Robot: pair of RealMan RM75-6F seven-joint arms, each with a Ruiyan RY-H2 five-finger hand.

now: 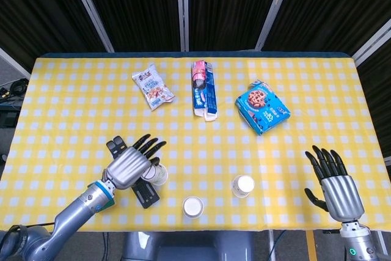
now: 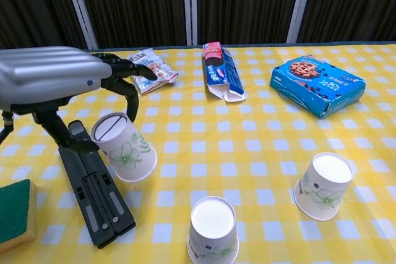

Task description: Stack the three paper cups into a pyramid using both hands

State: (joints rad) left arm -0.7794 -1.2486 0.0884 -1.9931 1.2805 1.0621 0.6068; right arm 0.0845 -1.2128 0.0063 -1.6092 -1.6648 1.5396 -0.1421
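Observation:
My left hand (image 1: 129, 167) (image 2: 59, 85) holds a white paper cup (image 2: 124, 155) (image 1: 158, 176) with a green flower print, tilted and lifted above the table at the front left. Two more such cups stand upside down near the front edge: one in the middle (image 1: 193, 206) (image 2: 213, 229), one further right (image 1: 243, 186) (image 2: 325, 185). At the front right corner my right hand (image 1: 335, 183) hovers with fingers spread and nothing in it, apart from the cups; the chest view does not show it.
A black folded stand (image 2: 93, 183) and a green sponge (image 2: 13, 212) lie at the front left. At the back lie a snack bag (image 1: 153, 86), a pink-blue box (image 1: 203, 87) and a blue cookie box (image 1: 263, 106).

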